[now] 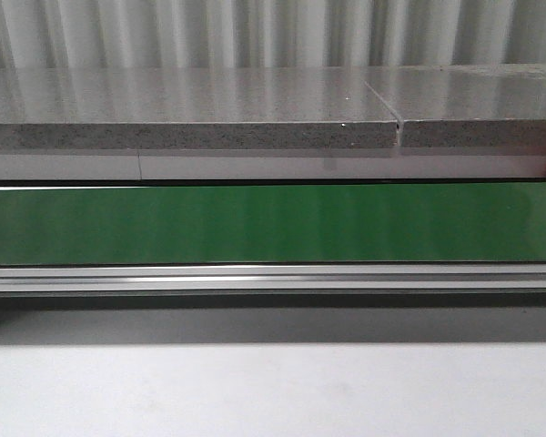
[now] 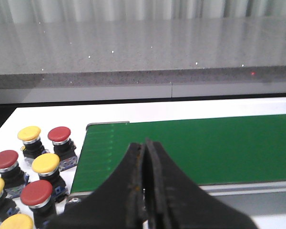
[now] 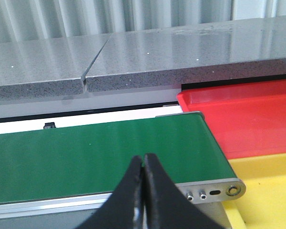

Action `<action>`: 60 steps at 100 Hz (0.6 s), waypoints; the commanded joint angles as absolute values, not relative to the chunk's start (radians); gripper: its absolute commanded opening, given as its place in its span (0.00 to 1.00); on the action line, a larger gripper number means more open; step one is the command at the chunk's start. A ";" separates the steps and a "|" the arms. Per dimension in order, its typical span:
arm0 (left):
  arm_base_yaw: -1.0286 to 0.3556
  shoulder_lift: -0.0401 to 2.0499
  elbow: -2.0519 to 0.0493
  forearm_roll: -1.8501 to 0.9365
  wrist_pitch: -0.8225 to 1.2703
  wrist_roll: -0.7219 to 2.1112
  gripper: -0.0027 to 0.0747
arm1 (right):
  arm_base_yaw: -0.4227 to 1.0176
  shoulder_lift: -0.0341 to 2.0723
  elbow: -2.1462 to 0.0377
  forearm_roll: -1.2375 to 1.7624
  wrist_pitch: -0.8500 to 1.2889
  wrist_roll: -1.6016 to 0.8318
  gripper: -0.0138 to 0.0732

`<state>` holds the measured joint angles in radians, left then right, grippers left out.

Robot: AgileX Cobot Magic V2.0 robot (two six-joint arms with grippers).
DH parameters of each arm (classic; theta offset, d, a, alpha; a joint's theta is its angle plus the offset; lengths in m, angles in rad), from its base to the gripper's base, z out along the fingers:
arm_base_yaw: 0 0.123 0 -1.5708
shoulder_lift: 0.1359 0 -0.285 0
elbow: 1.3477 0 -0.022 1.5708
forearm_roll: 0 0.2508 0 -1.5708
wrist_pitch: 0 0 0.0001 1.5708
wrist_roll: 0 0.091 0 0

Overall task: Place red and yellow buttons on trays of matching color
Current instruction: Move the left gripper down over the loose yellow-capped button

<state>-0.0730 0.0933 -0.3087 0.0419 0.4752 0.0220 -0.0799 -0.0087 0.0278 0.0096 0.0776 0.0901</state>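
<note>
conveyor belt: plain dark green
belt frame: silver
counter: speckled grey
red tray: bright red
yellow tray: yellow
buttons: red or yellow caps, black bodies
gripper fingers: black

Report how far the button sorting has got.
Nothing looks done yet. The red tray and yellow tray show no buttons in the parts visible. Nothing is in hand: the left end effector and right end effector are both shut and empty. All sorting is left: the red buttons and yellow buttons sit clustered beside the green conveyor belt, which carries nothing.
</note>
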 commanded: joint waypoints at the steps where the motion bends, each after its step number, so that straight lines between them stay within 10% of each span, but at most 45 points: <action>1: -0.073 0.153 -0.371 0.069 0.442 0.012 0.03 | -0.084 -0.014 0.013 0.000 0.000 0.084 0.03; 31: -0.073 0.291 -0.434 0.069 0.501 0.000 0.54 | -0.084 -0.014 0.013 0.000 0.000 0.084 0.03; 60: -0.073 0.470 -0.530 0.175 0.700 -0.196 0.56 | -0.084 -0.014 0.013 0.000 0.000 0.084 0.03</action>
